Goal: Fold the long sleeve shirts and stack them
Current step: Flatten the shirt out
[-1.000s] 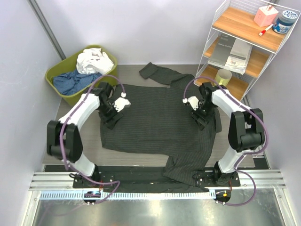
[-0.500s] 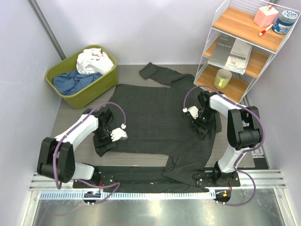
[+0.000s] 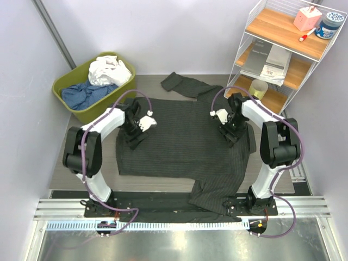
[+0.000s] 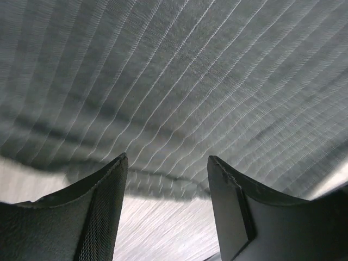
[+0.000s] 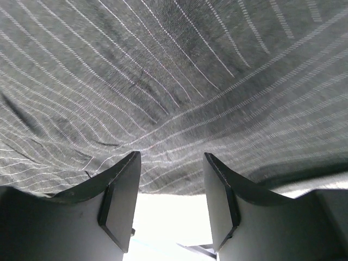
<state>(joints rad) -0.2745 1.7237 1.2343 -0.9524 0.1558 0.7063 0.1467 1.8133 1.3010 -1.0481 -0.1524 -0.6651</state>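
The dark pinstriped long sleeve shirt [image 3: 185, 142] lies spread flat on the surface [image 3: 112, 161] in the middle of the top view. One sleeve [image 3: 182, 82] trails toward the upper centre and the other sleeve [image 3: 215, 193] hangs at the lower edge. The left claw [image 4: 167, 159] and right claw [image 5: 169, 157] are both partly open and grip nothing. Each is low over a side edge of the shirt, with pale surface showing past the cloth between the fingers.

The step looks like taking hold of both sides for a fold. To do it well, slide one finger under the edge, catch both layers, and close the two claws level with each other. Then lift evenly so the stripes stay straight and the loose sleeves do not drag
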